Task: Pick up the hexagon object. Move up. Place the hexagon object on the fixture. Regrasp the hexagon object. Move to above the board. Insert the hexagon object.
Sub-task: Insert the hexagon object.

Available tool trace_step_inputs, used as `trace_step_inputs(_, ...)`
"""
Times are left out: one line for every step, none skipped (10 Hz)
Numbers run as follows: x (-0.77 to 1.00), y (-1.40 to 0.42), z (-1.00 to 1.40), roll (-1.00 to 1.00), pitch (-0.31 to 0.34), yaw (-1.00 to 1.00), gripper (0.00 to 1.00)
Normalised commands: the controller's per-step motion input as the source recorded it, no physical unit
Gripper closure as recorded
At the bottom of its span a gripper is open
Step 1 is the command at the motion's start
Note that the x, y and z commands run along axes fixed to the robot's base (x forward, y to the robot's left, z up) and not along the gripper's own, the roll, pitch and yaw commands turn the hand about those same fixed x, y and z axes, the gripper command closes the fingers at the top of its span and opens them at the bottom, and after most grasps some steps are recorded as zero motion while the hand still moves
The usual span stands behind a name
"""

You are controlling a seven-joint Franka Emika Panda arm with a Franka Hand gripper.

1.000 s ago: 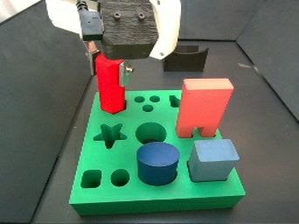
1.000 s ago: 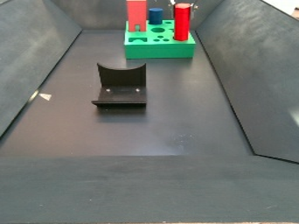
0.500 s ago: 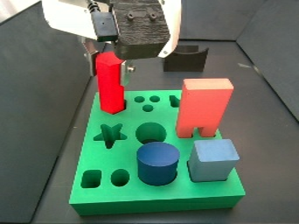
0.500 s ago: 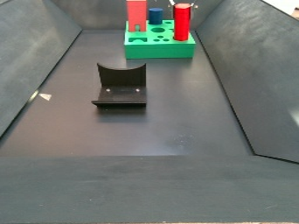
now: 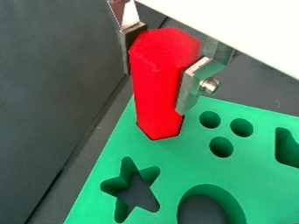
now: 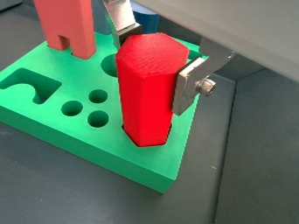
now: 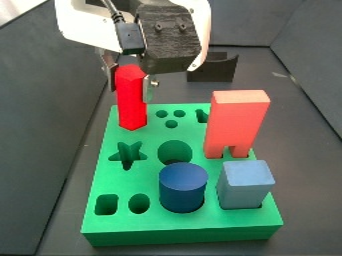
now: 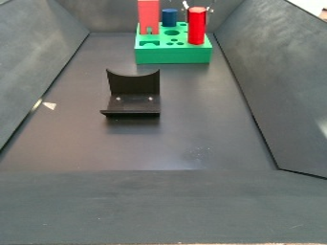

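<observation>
Hexagon object (image 5: 156,86) standing upright in a corner hole of the board (image 7: 134,180).
Your gripper (image 5: 163,54) is pinching its top — salmon arch block (image 7: 235,122), blue cylinder (image 7: 181,187) and blue cube (image 7: 247,183) are sitting in the board's other holes nearby.

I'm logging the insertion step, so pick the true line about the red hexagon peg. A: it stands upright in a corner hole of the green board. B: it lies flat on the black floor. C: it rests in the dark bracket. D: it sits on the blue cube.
A: the red hexagon peg stands upright in the green board, with the gripper around its top.
</observation>
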Motion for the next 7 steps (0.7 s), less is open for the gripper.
trace_step_inputs(0.01, 0.07, -0.79, -0.12, -0.079, -0.04, 1.0)
trace_step_inputs(0.07, 0.25, -0.84, -0.15, -0.061, -0.06, 1.0)
trace_step_inputs(0.11, 0.28, -0.91, -0.12, -0.051, -0.01, 1.0)
trace_step_inputs(0.1, 0.23, -1.0, -0.06, -0.037, 0.0, 1.0)
trace_step_inputs(0.03, 0.11, -1.0, -0.02, -0.05, 0.0, 1.0)
trace_step_inputs(-0.23, -0.04, -0.42, 0.02, -0.136, -0.07, 1.0)
trace_step_inputs(0.0, 0.0, 0.0, 0.0, 0.0, 0.0, 1.0)
